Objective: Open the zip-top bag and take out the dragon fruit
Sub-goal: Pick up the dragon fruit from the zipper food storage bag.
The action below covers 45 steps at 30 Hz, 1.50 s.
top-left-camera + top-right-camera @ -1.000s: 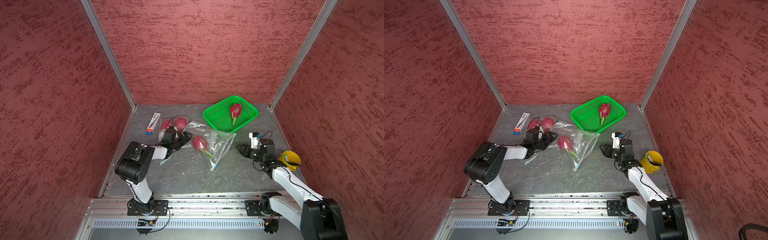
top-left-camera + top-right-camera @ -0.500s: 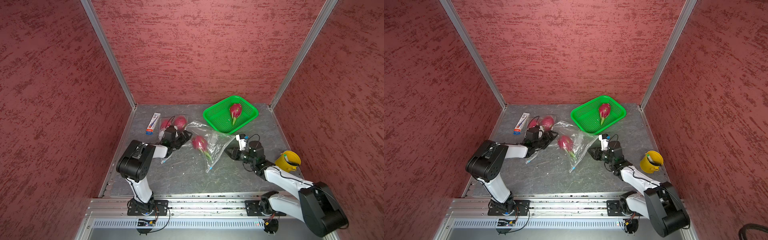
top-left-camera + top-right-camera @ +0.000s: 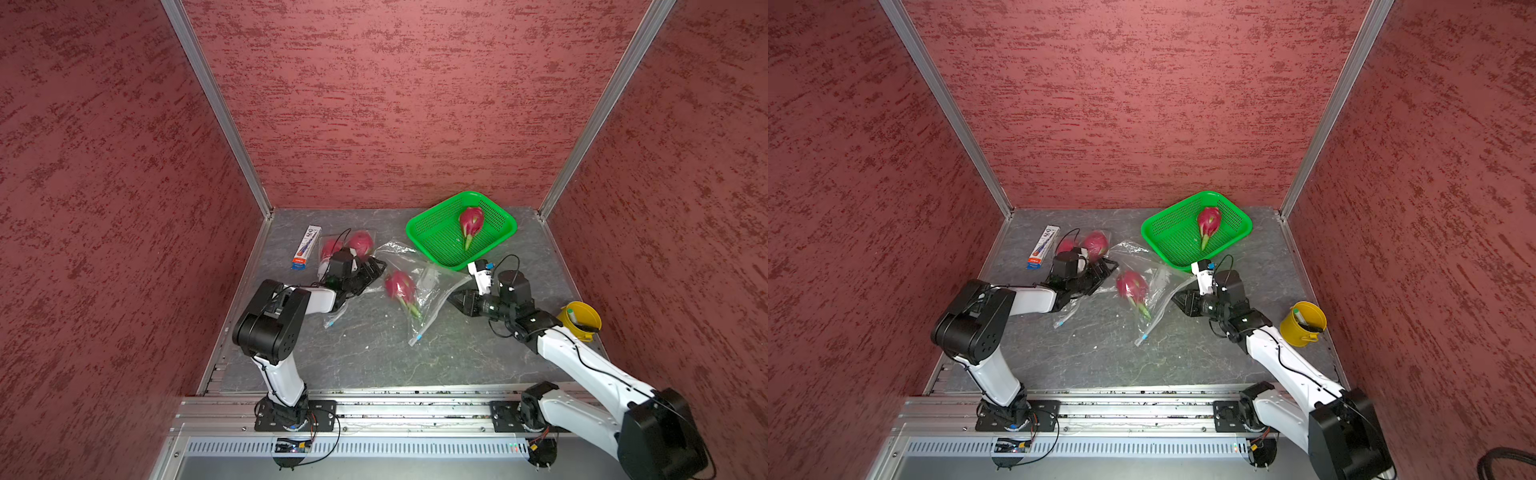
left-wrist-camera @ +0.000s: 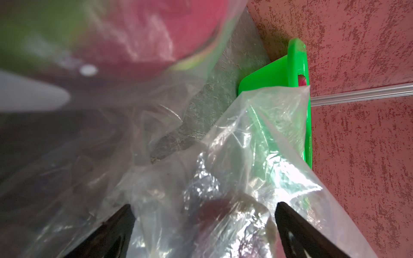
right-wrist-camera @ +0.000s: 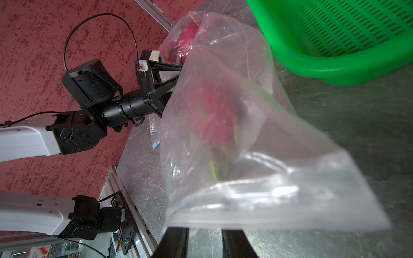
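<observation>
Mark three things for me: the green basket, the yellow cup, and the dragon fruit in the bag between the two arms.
green basket (image 3: 440, 237): in a top view, on its bare mesh floor.
yellow cup (image 3: 1296, 334): in a top view, on its outer wall.
dragon fruit (image 3: 400, 284): in a top view, on its pink body.

Dragon fruit (image 3: 400, 284) in bag (image 3: 434, 272); basket (image 3: 440, 239) behind bag; cup (image 3: 581, 321) right.

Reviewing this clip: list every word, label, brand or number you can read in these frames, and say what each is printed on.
No text reads clearly enough to quote.
On the small white, red and blue box: dark print along its white face, too small to read.
On the green basket, the yellow cup and the zip-top bag: no lettering visible.
</observation>
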Each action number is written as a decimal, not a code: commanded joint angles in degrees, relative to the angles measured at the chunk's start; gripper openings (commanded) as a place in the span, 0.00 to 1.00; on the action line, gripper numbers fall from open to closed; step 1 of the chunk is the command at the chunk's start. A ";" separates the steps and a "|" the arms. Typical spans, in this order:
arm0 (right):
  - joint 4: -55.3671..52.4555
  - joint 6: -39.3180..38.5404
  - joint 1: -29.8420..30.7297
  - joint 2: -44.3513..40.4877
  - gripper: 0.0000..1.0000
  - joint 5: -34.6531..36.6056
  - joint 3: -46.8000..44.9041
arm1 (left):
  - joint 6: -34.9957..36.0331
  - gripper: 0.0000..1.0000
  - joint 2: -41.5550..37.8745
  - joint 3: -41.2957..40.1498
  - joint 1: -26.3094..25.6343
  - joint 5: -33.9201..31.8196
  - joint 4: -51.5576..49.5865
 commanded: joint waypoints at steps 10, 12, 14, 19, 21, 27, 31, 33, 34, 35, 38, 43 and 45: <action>-1.60 -0.61 0.65 3.37 0.28 -1.65 1.78 | 0.12 1.00 0.40 0.50 0.27 0.83 -0.02; -2.79 0.10 0.67 1.38 0.32 -2.31 3.24 | 0.14 1.00 0.55 0.52 0.27 0.69 -0.01; -2.71 0.67 0.67 0.24 0.35 -2.04 4.30 | 0.01 1.00 0.84 0.79 0.27 0.78 0.06; 0.27 1.91 0.68 3.43 0.36 -2.68 4.77 | -0.16 1.00 1.36 1.09 0.27 1.30 0.36; 0.82 2.22 0.76 4.67 0.37 -2.84 4.78 | -0.25 1.00 1.22 1.01 0.28 1.31 0.37; -0.07 2.86 0.76 4.56 0.38 -3.41 6.13 | -0.34 1.00 1.28 0.82 0.27 1.22 0.88; 3.47 7.55 0.69 4.50 0.39 -6.94 5.91 | -0.35 1.00 1.75 0.83 0.27 1.37 1.07; 10.50 12.38 0.70 4.88 0.36 -9.78 3.64 | -0.48 1.00 1.97 0.69 0.27 1.48 1.28; 15.43 15.49 0.70 5.17 0.33 -10.81 1.72 | -0.62 1.00 2.05 0.69 0.27 1.48 1.48; 19.61 18.00 0.70 5.55 0.30 -11.01 0.07 | -0.72 1.00 2.05 0.65 0.23 1.56 1.59; 27.62 21.96 0.92 6.93 0.23 -10.25 -2.63 | -1.00 1.00 2.28 0.43 0.18 1.79 1.60; 30.24 20.70 3.29 9.70 0.18 -5.97 -2.48 | -1.05 1.00 2.34 0.31 0.18 2.10 1.60; 30.23 19.62 4.60 11.91 0.16 -4.72 -2.18 | -1.07 1.00 2.30 0.20 0.23 2.10 1.60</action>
